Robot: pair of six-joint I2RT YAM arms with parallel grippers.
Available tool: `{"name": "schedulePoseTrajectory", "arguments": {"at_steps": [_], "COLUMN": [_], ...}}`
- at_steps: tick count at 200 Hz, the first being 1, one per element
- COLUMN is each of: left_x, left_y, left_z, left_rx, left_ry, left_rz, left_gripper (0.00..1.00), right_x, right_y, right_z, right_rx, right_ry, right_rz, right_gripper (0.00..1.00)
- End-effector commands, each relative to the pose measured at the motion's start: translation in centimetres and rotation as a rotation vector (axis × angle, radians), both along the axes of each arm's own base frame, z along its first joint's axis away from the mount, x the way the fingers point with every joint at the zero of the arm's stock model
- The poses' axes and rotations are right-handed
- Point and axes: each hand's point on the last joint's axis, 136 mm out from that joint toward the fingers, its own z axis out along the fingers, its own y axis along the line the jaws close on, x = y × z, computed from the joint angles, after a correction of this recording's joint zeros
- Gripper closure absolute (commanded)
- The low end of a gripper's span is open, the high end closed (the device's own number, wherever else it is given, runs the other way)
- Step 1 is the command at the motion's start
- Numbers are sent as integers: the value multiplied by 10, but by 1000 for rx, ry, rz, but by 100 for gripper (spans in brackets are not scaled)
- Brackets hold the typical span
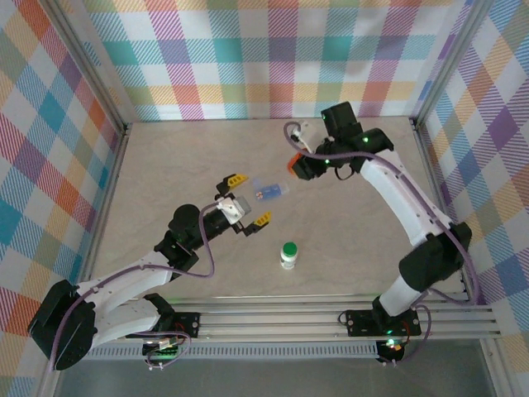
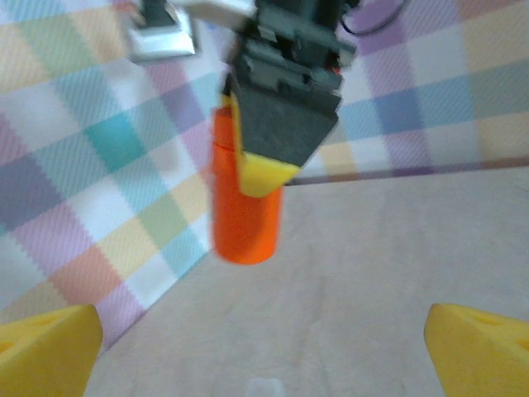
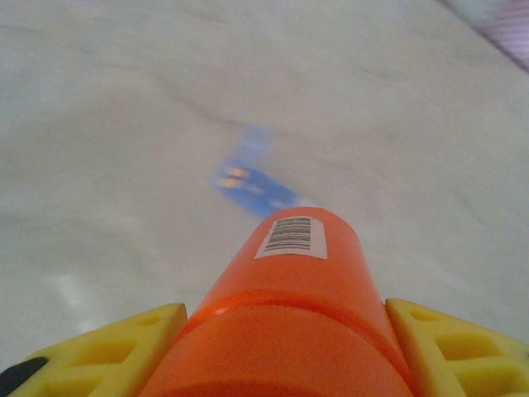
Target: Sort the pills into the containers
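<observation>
The pale-blue pill box [image 1: 271, 190] lies on the table at mid-centre. In the right wrist view the pill box [image 3: 252, 186] is blurred, with orange pills [image 3: 235, 173] as specks inside it; dark pills cannot be made out. My left gripper [image 1: 250, 198] is open just left of the box, one yellow finger on each side of its near end. Those fingertips [image 2: 45, 351] frame bare table in the left wrist view. My right gripper [image 1: 304, 165] is shut on the orange bottle [image 1: 293, 164], held above the table just right of the box. The bottle [image 3: 289, 314] sits between my right gripper's [image 3: 281, 339] yellow fingers.
A white green-capped bottle [image 1: 288, 255] stands upright near the front, below the pill box. Checked walls [image 1: 248, 58] enclose the table on three sides. In the left wrist view the orange bottle [image 2: 244, 215] hangs from the right gripper [image 2: 281, 124] ahead.
</observation>
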Motion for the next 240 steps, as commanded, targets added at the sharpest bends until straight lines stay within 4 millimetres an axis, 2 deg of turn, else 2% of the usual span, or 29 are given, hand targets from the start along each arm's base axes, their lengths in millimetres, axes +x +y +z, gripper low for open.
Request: {"name": "schedulePoseTrajectory", "arguments": {"at_steps": [1, 23, 44, 72, 97, 106, 147, 178, 208, 240], "left_x": [28, 44, 56, 73, 75, 74, 73, 75, 77, 80], "left_y": [28, 52, 90, 132, 170, 178, 183, 180, 173, 165], "left_z": [17, 21, 24, -1, -22, -26, -32, -37, -39, -41], "left_rx": [-143, -243, -427, -578, -740, -766, -721, -694, -678, -650], "left_ry": [21, 81, 194, 399, 543, 572, 583, 599, 602, 618], "left_rz": [230, 381, 556, 720, 857, 889, 928, 929, 895, 864], "left_gripper": [0, 0, 0, 0, 0, 0, 0, 0, 0, 0], "right_x": [57, 77, 92, 114, 133, 141, 172, 186, 198, 215], "right_y": [-56, -70, -74, -69, -63, -60, -46, -53, -50, -59], "right_z": [-39, -59, -74, -84, -94, -96, -106, -122, -136, -140], "right_rx": [-165, -211, -245, -215, -202, -190, -118, -139, -124, -102], "right_ry": [47, 101, 131, 147, 160, 157, 128, 115, 100, 65], "right_rz": [-325, -379, -391, -397, -407, -411, -426, -468, -478, -533], "right_gripper": [83, 82, 82, 81, 77, 75, 71, 71, 67, 66]}}
